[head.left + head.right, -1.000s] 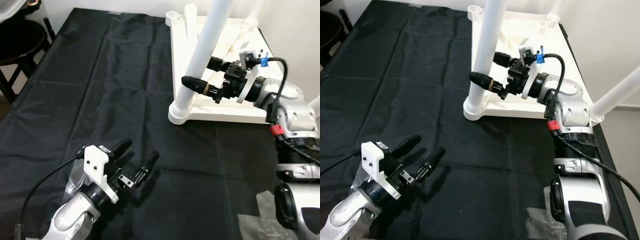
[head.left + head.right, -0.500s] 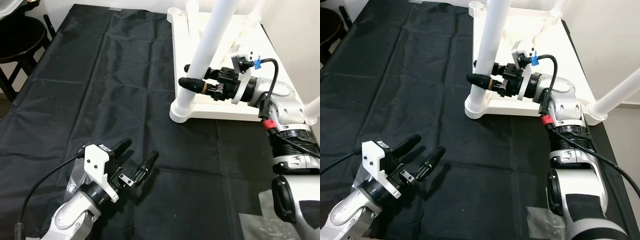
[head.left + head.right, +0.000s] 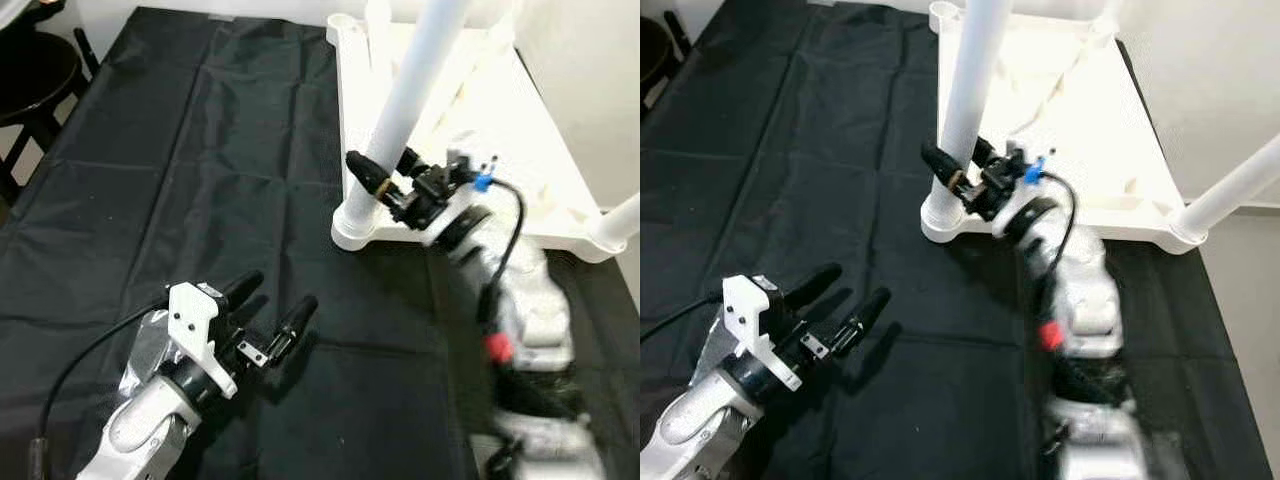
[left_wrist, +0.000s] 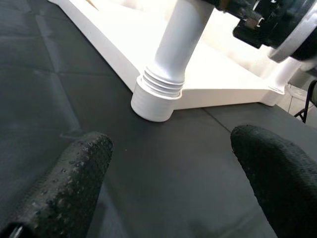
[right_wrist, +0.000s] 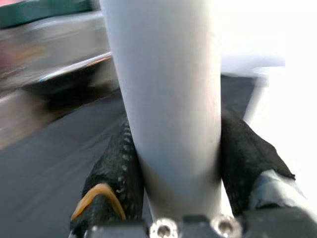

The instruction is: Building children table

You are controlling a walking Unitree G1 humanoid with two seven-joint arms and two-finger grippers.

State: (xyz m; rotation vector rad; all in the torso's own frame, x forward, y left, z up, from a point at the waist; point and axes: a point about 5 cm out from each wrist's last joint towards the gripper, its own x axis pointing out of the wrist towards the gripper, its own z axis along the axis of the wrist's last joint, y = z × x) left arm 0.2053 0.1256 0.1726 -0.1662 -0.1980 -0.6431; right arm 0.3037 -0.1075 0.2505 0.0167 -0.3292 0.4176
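A matt black cloth (image 3: 200, 150), creased in places, covers the surface. The white plastic table frame (image 3: 520, 130) and its smooth, slightly glossy white tube leg (image 3: 410, 90) lie on it. The left hand (image 4: 168, 163) has rough, pebbled black rubber fingertips (image 4: 74, 173).

The left gripper (image 4: 163, 198) hovers over the black cloth (image 4: 163, 168) with its two textured fingers (image 4: 64, 183) spread wide, nothing between them. Beyond them, a white leg (image 4: 178, 42) stands threaded into the round socket (image 4: 154, 99) at a corner of the white tabletop (image 4: 218, 74), which lies flat on the cloth. The right gripper (image 4: 257, 20) is at the leg, higher up.
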